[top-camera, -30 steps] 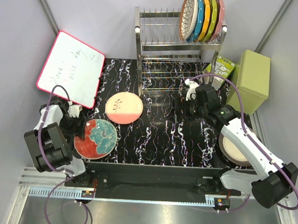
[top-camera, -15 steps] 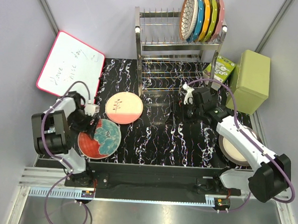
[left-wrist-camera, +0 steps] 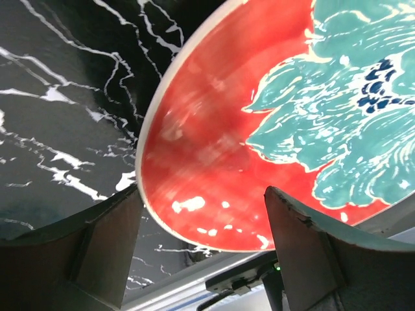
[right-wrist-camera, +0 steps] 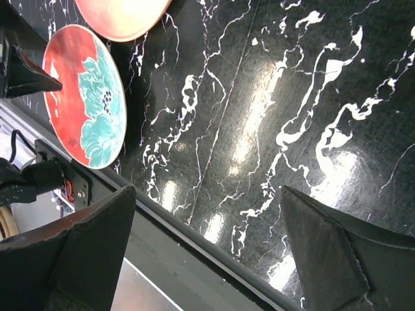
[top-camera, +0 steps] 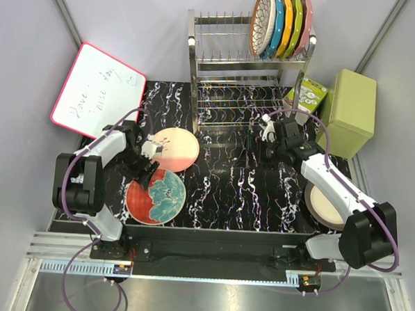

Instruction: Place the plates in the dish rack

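The red plate with a teal flower [top-camera: 156,197] [left-wrist-camera: 259,129] lies at the table's front left, its near rim between the spread fingers of my left gripper [top-camera: 145,168] [left-wrist-camera: 202,191], which is open. Behind it lies the pink-and-cream plate [top-camera: 174,149] [right-wrist-camera: 120,13]. A cream plate with a dark rim [top-camera: 325,203] sits at the right, partly hidden by my right arm. The brown-rimmed floral plate [top-camera: 261,22] stands in the top tier of the dish rack [top-camera: 226,73]. My right gripper [top-camera: 255,145] [right-wrist-camera: 207,190] hangs open and empty in front of the rack.
Plain blue, orange, green and pink plates [top-camera: 289,24] stand beside the floral one in the rack. A red-framed whiteboard [top-camera: 99,94] leans at the back left. A green box [top-camera: 352,111] and a small patterned box [top-camera: 308,94] stand at the back right.
My left gripper has swung right along the table, and the red plate has slid right with it. The right gripper has come down slightly.
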### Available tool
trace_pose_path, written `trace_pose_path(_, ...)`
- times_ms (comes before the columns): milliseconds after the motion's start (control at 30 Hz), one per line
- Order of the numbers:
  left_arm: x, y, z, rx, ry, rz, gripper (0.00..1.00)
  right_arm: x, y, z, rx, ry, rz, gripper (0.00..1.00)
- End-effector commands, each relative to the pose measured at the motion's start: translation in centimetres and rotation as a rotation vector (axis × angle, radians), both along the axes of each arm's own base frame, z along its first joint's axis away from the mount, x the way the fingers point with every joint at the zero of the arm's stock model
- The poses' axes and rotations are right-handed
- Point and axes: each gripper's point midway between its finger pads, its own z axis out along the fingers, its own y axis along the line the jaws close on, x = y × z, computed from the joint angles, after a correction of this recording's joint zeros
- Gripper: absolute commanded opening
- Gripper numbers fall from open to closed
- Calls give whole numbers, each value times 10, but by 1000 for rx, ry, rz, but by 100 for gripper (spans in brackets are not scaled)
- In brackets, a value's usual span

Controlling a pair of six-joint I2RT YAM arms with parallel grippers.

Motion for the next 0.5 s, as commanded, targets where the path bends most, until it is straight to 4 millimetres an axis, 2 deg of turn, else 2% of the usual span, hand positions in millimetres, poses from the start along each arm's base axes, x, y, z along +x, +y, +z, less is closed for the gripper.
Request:
trace_pose_path(0,-8,2,9,5,66,37,78,-5,5,8,48,-8,14,100)
trace_pose_path(233,-51,8,-11,17,190,30,69,-8,0,9,54,-16,-6,100)
trace_pose_path(400,-53,9,-18,12,240,63,63,-14,-1,8,66,-2,-8,100)
trace_pose_path(467,-48,5,-13,-11,247,74,56,-18,-1,7,66,13,-4,100)
